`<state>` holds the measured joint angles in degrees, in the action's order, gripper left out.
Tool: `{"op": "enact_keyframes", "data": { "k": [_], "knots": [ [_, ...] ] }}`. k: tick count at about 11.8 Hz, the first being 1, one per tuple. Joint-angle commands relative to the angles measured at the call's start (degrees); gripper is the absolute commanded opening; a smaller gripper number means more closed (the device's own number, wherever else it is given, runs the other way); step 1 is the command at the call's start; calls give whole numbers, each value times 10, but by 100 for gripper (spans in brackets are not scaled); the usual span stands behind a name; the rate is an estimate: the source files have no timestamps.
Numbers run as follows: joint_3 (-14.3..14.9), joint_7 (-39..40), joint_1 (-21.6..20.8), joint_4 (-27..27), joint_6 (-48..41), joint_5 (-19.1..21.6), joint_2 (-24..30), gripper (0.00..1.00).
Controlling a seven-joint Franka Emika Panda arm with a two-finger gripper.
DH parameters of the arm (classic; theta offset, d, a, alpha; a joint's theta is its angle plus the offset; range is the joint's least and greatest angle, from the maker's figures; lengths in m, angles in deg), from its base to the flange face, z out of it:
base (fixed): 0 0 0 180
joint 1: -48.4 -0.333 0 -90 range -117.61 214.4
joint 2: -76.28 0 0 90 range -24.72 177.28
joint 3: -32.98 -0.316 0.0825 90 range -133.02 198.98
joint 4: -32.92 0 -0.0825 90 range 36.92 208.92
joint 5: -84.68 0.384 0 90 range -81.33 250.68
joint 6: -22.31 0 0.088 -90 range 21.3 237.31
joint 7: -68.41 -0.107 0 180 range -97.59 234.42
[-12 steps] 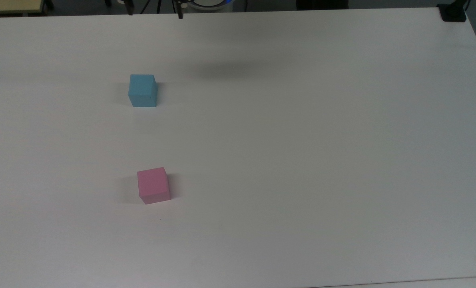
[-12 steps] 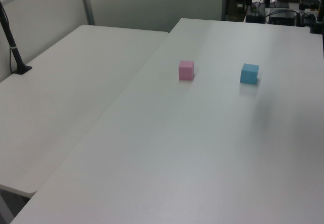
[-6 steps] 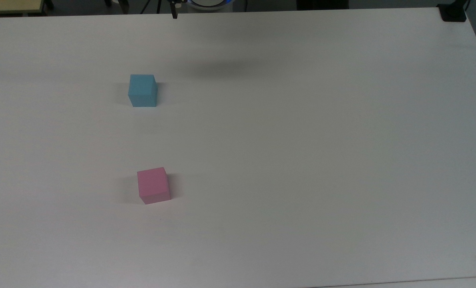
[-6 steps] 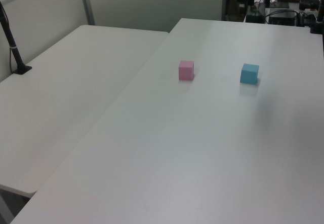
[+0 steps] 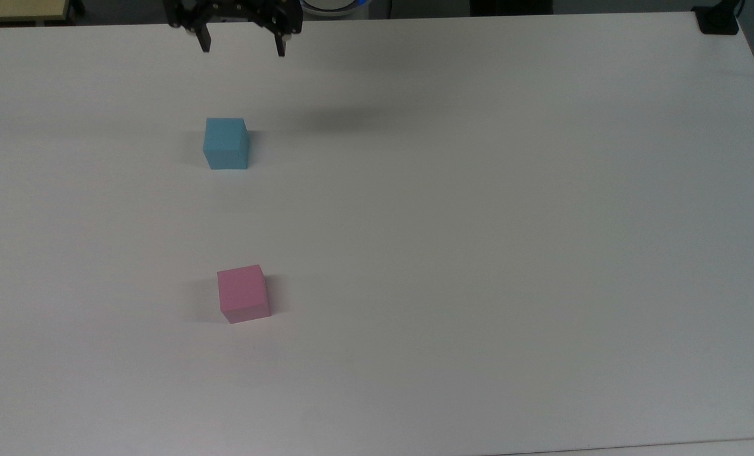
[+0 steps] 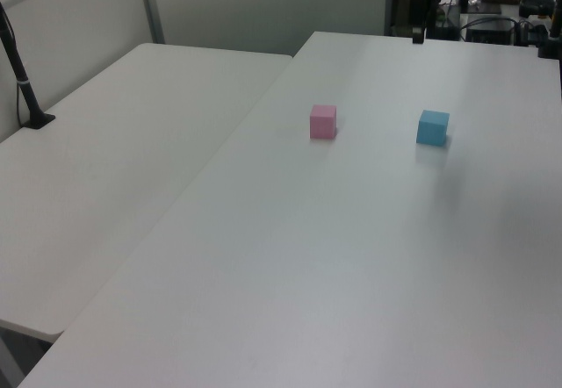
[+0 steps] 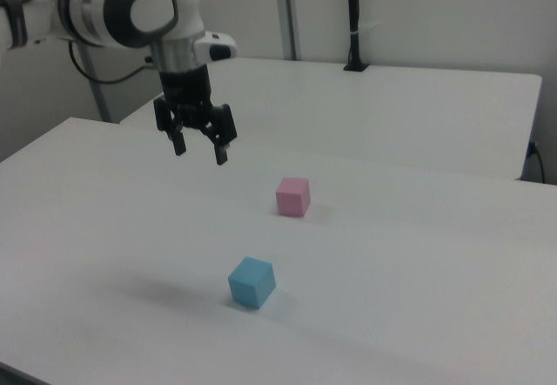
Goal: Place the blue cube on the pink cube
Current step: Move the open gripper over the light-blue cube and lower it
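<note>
A light-blue cube (image 5: 226,143) (image 6: 432,127) (image 7: 251,282) rests on the white table (image 5: 478,221). The pink cube (image 5: 243,293) (image 6: 322,121) (image 7: 293,196) stands apart from it, nearer the top view's bottom edge. My gripper (image 5: 244,49) (image 7: 199,152) hangs open and empty in the air, above the table near its far edge in the top view, beyond the blue cube. In the right view it is high above the table, up and left of both cubes. One dark fingertip (image 6: 417,36) peeks in at the top of the left view.
A second white table (image 6: 114,142) (image 7: 365,97) adjoins this one on the pink cube's side. A black post (image 6: 19,76) (image 7: 352,19) stands on that second table. A black clamp (image 5: 717,19) sits at the top view's far right corner.
The gripper has come further into the top view, down from the upper edge and toward the blue cube, its shadow shifting with it. Both cubes are where they were.
</note>
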<state>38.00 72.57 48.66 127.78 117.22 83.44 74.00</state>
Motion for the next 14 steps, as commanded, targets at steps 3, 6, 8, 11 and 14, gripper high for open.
{"op": "enact_keyframes", "data": {
  "k": [3, 6, 8, 11, 14],
  "knots": [
    [57, 46, -36, 119, 98, -33, 22, 100],
    [77, 48, -35, 183, 177, -45, 18, 100],
    [79, 48, -35, 216, 219, -45, 10, 100],
    [83, 49, -34, 241, 250, -50, -3, 100],
    [90, 50, -33, 273, 285, -72, -6, 100]
  ]
}}
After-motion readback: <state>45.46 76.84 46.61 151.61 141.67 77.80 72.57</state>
